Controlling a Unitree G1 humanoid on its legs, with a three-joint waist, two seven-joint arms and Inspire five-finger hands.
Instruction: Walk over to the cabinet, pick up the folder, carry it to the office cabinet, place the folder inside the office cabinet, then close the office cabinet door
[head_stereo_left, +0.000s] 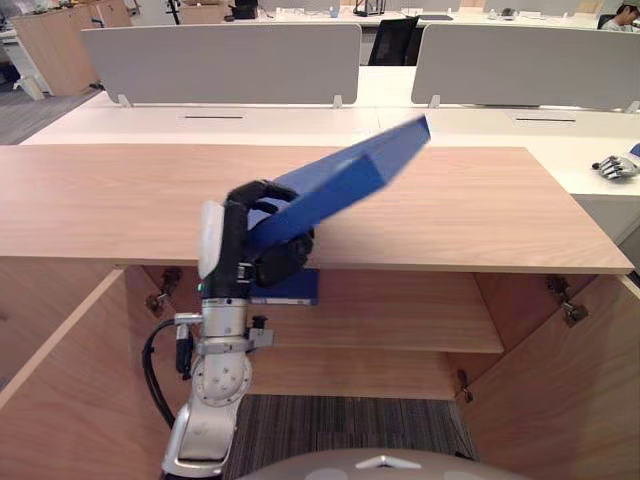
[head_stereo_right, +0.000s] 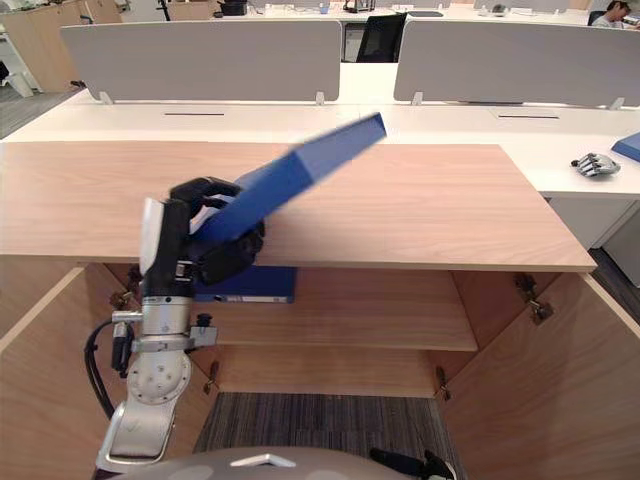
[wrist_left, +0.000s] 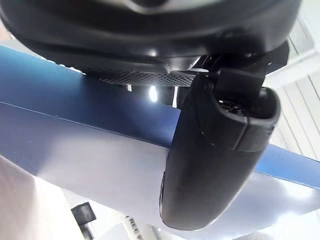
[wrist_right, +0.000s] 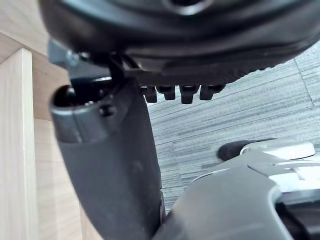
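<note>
My left hand (head_stereo_left: 262, 235) is shut on the lower end of a blue folder (head_stereo_left: 340, 180), its thumb (wrist_left: 215, 160) pressed across the folder's face (wrist_left: 75, 135). The folder slants up and to the right above the wooden top (head_stereo_left: 480, 210) of the office cabinet. Below the top the cabinet stands open, with its left door (head_stereo_left: 60, 380) and right door (head_stereo_left: 560, 390) swung out towards me. A second blue folder (head_stereo_left: 290, 288) lies on the inner shelf (head_stereo_left: 400, 320) just behind my hand. My right hand (wrist_right: 110, 165) hangs low over the carpet beside a wooden panel, holding nothing.
White desks with grey dividers (head_stereo_left: 220, 60) run behind the cabinet. A loose robot hand (head_stereo_left: 615, 167) lies on the desk at far right, and a black chair (head_stereo_left: 392, 40) stands beyond. Striped carpet (head_stereo_left: 350, 425) lies between the open doors.
</note>
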